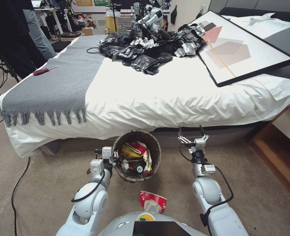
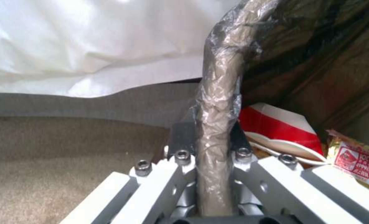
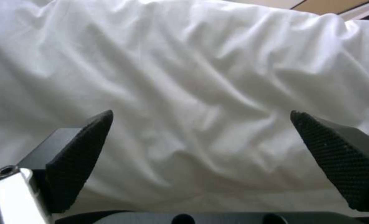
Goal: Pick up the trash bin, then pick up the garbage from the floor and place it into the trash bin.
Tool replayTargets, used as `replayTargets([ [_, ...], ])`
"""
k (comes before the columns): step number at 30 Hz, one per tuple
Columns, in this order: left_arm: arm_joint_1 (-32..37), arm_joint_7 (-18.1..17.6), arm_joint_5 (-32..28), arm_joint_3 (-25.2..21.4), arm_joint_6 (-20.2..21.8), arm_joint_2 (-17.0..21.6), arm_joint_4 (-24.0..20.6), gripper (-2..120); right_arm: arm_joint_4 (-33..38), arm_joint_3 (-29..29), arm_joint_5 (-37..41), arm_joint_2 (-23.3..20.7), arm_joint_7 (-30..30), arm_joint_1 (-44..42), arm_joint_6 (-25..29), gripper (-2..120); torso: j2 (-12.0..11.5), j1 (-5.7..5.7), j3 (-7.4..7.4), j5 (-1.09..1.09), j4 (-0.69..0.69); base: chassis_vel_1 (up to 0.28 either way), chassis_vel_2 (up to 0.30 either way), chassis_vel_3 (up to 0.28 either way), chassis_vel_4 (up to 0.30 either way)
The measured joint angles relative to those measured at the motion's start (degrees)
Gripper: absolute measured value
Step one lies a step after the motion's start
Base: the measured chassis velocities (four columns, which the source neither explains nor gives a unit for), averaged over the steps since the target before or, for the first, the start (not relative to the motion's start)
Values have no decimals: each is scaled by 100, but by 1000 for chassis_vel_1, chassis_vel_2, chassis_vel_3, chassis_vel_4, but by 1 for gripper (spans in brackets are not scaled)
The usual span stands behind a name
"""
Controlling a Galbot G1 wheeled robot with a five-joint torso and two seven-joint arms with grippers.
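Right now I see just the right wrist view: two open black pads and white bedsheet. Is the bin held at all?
Observer: Yes. The left gripper is shut on the trash bin rim, pinching the bag-lined edge.
Operator: Anything in the bin?
Observer: A red-and-white cup, yellow wrappers and a green-capped bottle.
Operator: Any litter left on the floor?
Observer: One crushed red-and-white cup lies on the carpet near the robot's base; the right gripper hangs open beside the bed, right of the bin.
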Motion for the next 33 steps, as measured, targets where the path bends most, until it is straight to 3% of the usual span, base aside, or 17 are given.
replayTargets([
  [10,-17,-1,-9,-33,-17,14,-17,2,-7,5,-4,1,-30,-14,10,100,0,0,0,0,3,47,-33,-43,50],
  [24,-35,-5,-57,-114,9,15,-20,2,-173,23,-197,-1,-135,38,404,100,0,-1,-1,1,2,208,-210,-197,206],
  [30,-64,-23,-121,-189,33,17,-70,2,-408,-5,-462,-133,-257,97,487,100,0,-1,-1,0,0,74,-57,-77,66],
  [33,-149,-30,-184,-288,76,26,-101,2,-846,-144,-456,-446,-841,293,128,100,0,0,1,0,4,-39,30,36,-46],
])
